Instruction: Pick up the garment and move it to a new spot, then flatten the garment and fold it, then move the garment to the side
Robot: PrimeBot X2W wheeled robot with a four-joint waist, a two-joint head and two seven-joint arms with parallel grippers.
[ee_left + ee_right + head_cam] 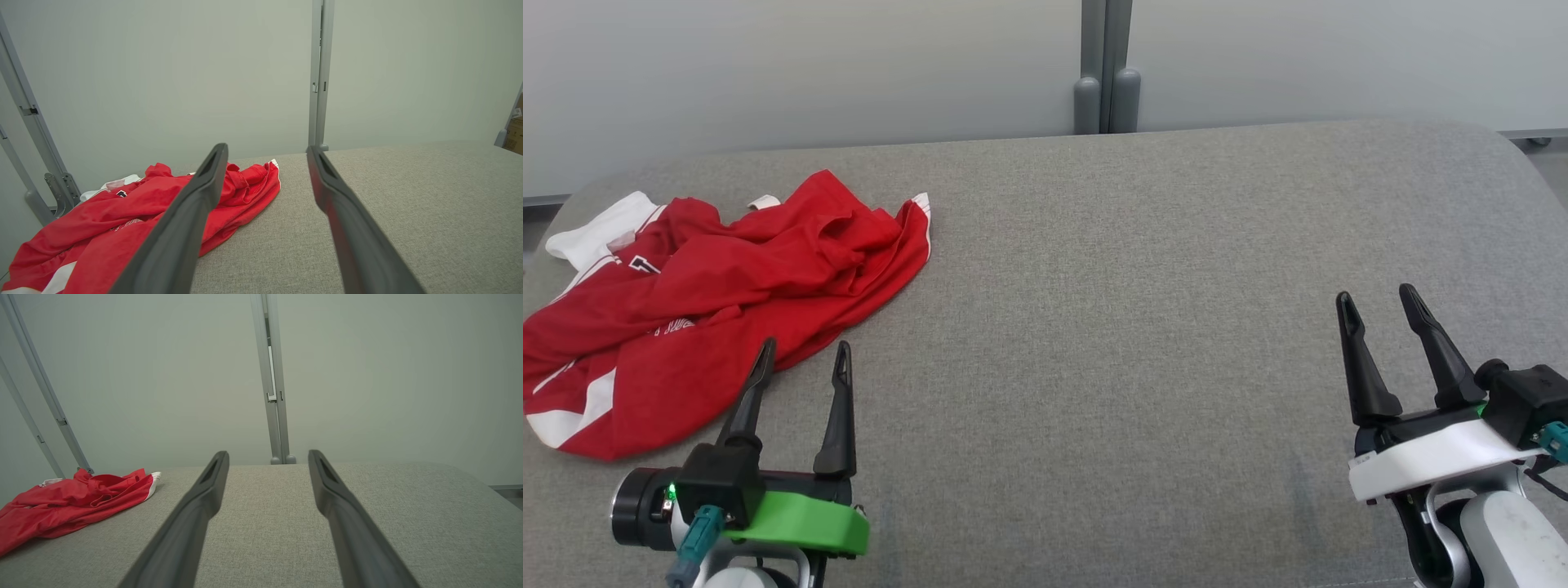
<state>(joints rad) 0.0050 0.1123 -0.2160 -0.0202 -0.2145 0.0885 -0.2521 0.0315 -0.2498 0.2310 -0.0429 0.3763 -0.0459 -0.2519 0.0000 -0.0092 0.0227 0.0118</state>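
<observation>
The garment is a red shirt with white trim, lying crumpled at the far left of the grey padded table. It also appears in the left wrist view and, farther off, in the right wrist view. My left gripper stands open just off the garment's near right edge, its left fingertip over the cloth's edge, nothing between its fingers. Far to the right, my right gripper is open and empty above bare table.
A pale wall with a grey upright post runs behind the table's rounded back edge. Grey metal frame bars stand at the left beyond the garment. The table's middle and right are bare fabric.
</observation>
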